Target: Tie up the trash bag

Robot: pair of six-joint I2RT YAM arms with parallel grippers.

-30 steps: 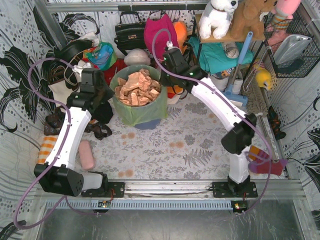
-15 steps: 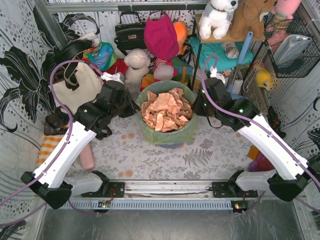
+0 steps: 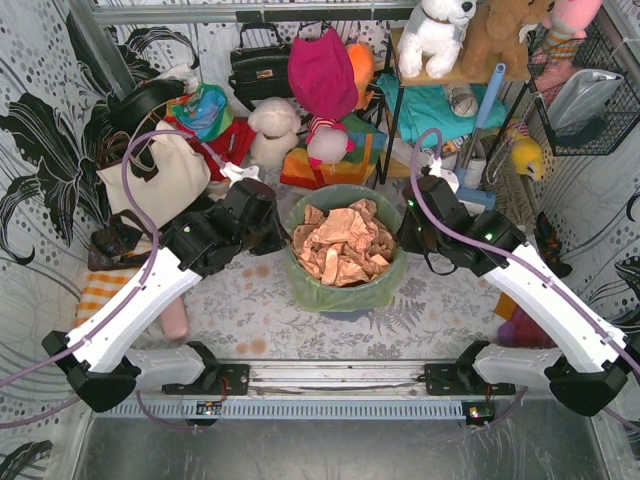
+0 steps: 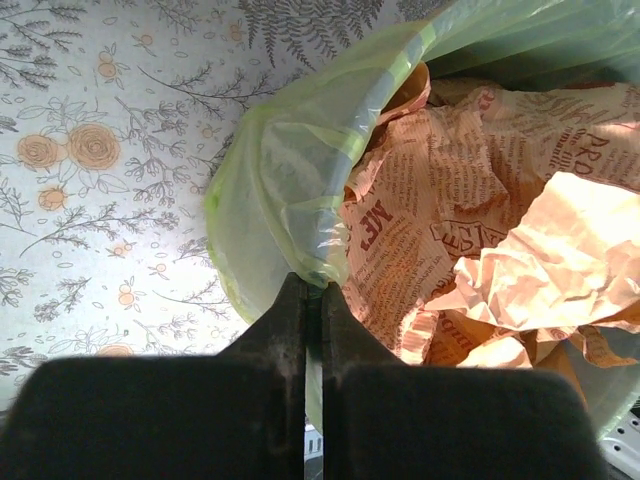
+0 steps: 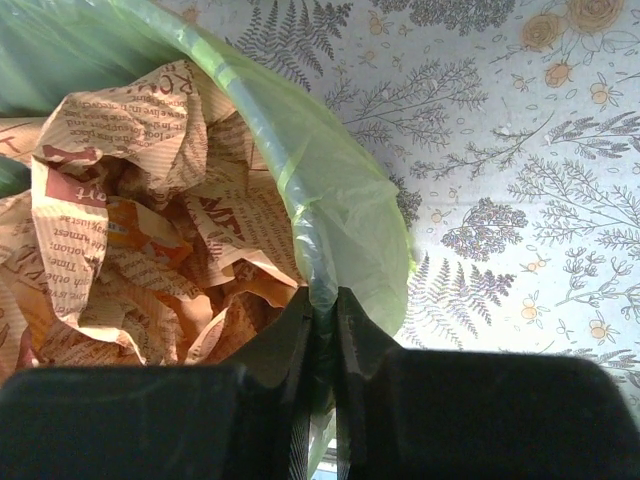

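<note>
Top external view: one trash bag [image 3: 352, 294] stands mid-desk [image 3: 250, 300], holding crumpled paper [image 3: 340, 245]. Two arms bend inward from opposite sides. The left end effector [image 4: 313, 300] and right end effector [image 5: 322, 305] each pinch its rim tightly.

Both arms stretched forward, left fingers [image 4: 283, 340] pinched closed, right fingers [image 5: 292, 345] likewise

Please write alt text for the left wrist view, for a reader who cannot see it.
The left end effector is shut on the rim of the trash bag, which holds crumpled paper. Floral cloth lies beneath.
</note>
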